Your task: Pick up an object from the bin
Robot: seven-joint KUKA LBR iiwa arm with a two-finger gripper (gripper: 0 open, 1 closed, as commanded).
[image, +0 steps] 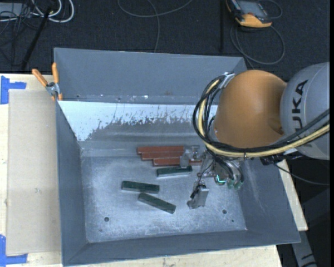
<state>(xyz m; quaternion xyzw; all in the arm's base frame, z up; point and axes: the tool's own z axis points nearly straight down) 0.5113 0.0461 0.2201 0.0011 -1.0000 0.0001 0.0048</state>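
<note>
The hand hangs low in the bin, over a bare patch of floor right of centre. We cannot tell whether it is open or closed, because the wrist and its cables hide too much of it. We see nothing held in it.

6 small bars lie on the bin floor, all to the left of the hand. 3 brown bars lie side by side and touching, close under the back slope. Just in front of them is the upper green bar, nearly level, with its right end near the hand. The lower green bar lies slantwise with its right end just beside the hand. The middle green bar lies further left; whether it touches the lower one we cannot tell.

We judge the lower and upper green bars the likeliest picks, since they are nearest and each lies free along both long sides. They look stiff, thin and light, probably with a hard smooth face that could slip. Each lies flat on metal, so there is little height to catch. We would close across the narrow width at mid-length — taken near an end, a bar would likely swing or tip. The brown bars look harder to separate.
</note>
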